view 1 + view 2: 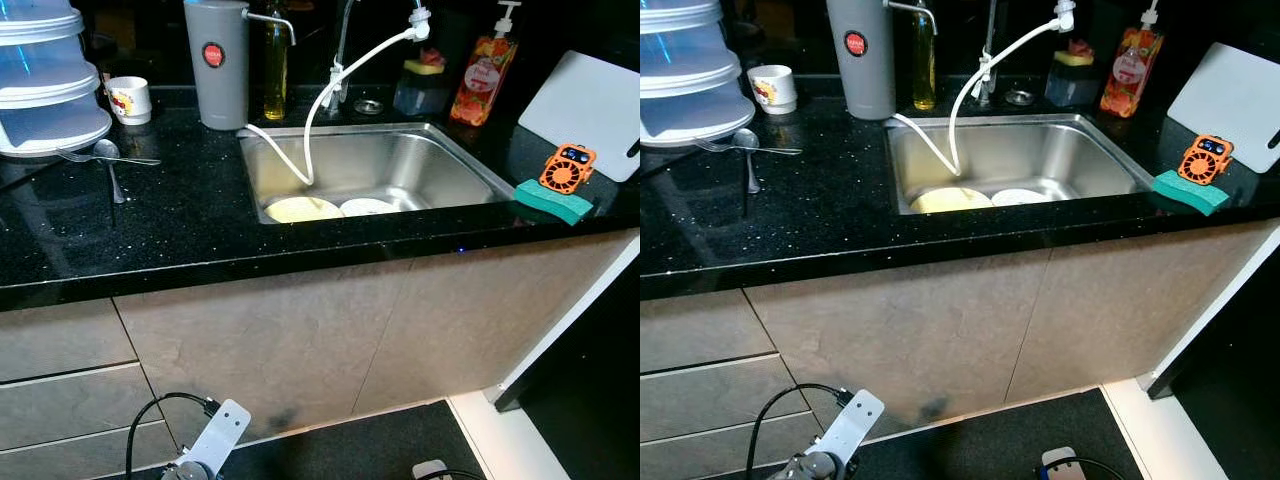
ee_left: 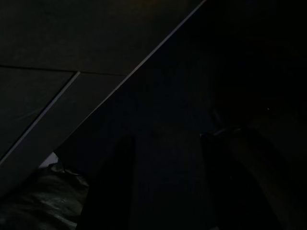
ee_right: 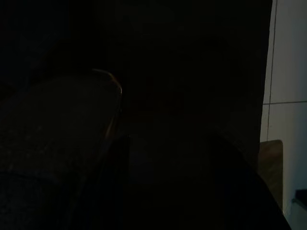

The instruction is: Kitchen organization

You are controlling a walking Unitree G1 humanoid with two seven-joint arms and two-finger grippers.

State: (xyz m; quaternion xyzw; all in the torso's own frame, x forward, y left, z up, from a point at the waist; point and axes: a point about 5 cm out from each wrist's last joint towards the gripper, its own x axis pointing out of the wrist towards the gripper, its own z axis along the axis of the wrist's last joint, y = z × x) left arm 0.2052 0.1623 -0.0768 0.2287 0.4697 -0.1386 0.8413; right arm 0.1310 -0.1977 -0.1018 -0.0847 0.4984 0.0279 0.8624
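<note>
I'm facing the black counter (image 1: 180,215) with the steel sink (image 1: 450,160) set into it; two pale plates (image 1: 303,209) lie in the basin, and a white hose (image 1: 318,110) loops down from the tap just above them. A grey water filter (image 1: 222,62) stands at the sink's back left corner. A spoon (image 1: 108,160) lies left, beside stacked clear covers (image 1: 45,80) and a mug (image 1: 130,99). A green sponge (image 1: 553,201) with an orange fan (image 1: 567,168) sits right. Both arms hang low; from the dark wrist views I cannot tell either gripper's state.
</note>
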